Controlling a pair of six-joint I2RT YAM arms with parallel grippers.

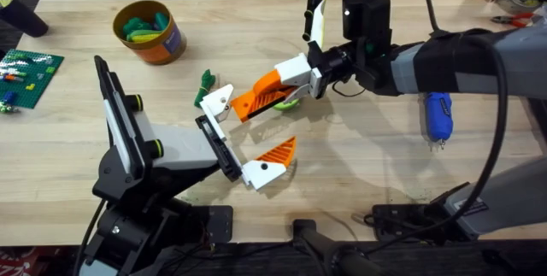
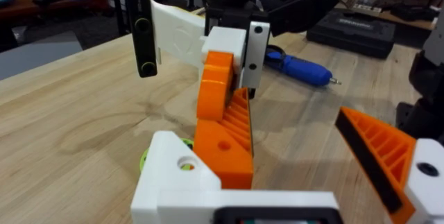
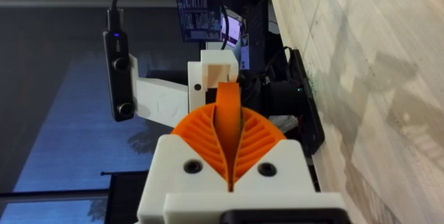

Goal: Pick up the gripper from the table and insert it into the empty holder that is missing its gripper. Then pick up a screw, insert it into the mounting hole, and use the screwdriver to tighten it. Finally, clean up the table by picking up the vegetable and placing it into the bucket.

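**Right gripper feeds orange part to left holder**

Bucket (image 1: 150,32) far left on desk (image 1: 77,131), vegetable (image 1: 205,87) beside left gripper (image 1: 253,139), fingers spread apart. Right gripper (image 1: 275,91) clamped on the orange gripper piece (image 1: 261,98). Screwdriver (image 1: 438,115) lies right.

Pale wooden bench (image 1: 256,2), grained, matt. Ribbed orange plastic pads (image 2: 225,137) on smooth white plastic, left claw (image 1: 248,135). Glossy blue plastic screwdriver (image 2: 300,69), short metal tip. Smooth matt orange bucket (image 1: 150,32).
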